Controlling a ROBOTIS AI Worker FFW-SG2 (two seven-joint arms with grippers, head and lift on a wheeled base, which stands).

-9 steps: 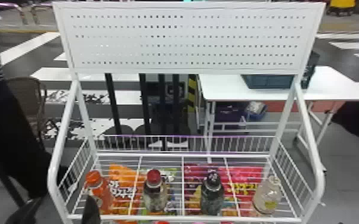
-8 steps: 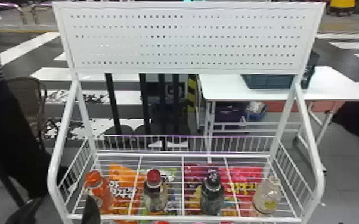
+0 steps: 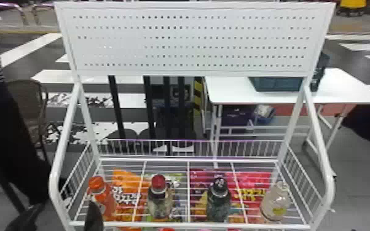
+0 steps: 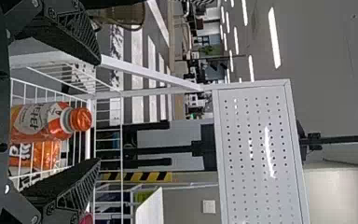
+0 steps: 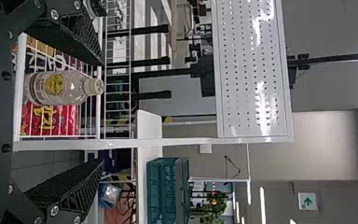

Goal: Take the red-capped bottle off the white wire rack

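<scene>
The right gripper holds its fingers wide apart. Seen between them, a clear, pale-capped bottle stands upright near a red snack bag. Beyond the fingertips are a perforated white panel and a teal crate.

White wire rack with four upright bottles on it

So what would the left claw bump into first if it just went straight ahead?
Most likely the orange-capped bottle: the left claw points its way, with the bottle lined up between its open fingers. How far off it is, I can't tell.
</scene>
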